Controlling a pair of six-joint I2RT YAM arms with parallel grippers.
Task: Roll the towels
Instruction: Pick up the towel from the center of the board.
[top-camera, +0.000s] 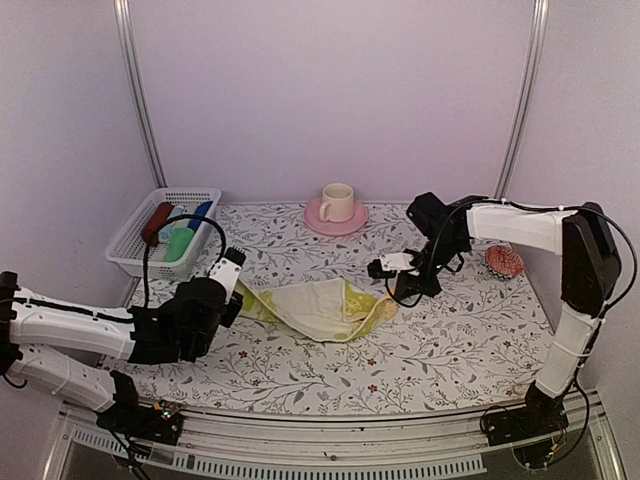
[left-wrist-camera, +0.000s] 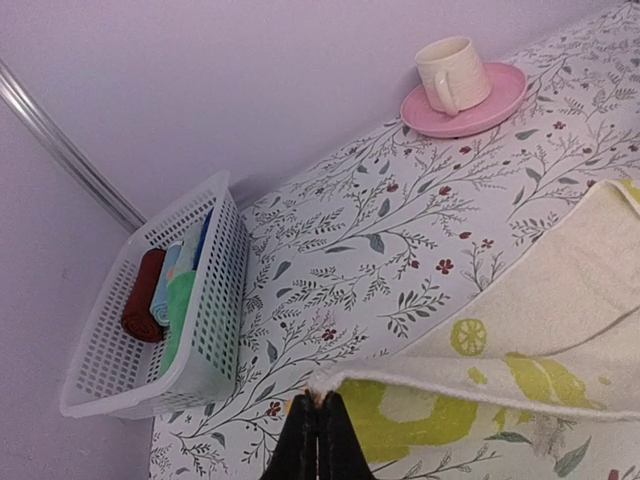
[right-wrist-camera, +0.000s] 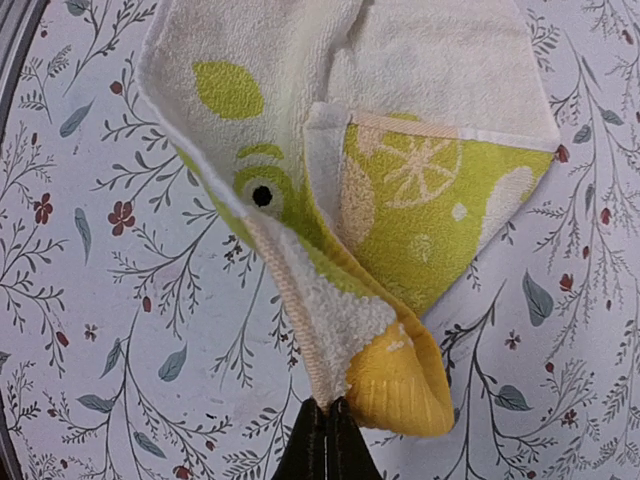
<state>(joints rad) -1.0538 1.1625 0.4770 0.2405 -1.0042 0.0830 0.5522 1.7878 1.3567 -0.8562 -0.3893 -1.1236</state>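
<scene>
The pale yellow towel (top-camera: 320, 308) with green printed marks lies loosely folded at the middle of the flowered table. My left gripper (top-camera: 241, 291) is shut on the towel's left corner, and in the left wrist view the jaws (left-wrist-camera: 318, 402) pinch that corner, with the towel (left-wrist-camera: 560, 300) stretching off to the right. My right gripper (top-camera: 393, 298) is shut on the right corner; in the right wrist view the closed jaws (right-wrist-camera: 327, 407) hold the doubled edge of the towel (right-wrist-camera: 420, 70). A bright green towel (top-camera: 178, 243) sits in the basket.
A white basket (top-camera: 125, 250) at the back left also holds dark red, pale blue and deep blue rolls. A pink saucer (top-camera: 335, 224) with a cream cup (top-camera: 337, 201) stands at the back centre. A small red patterned object (top-camera: 504, 261) lies at the right.
</scene>
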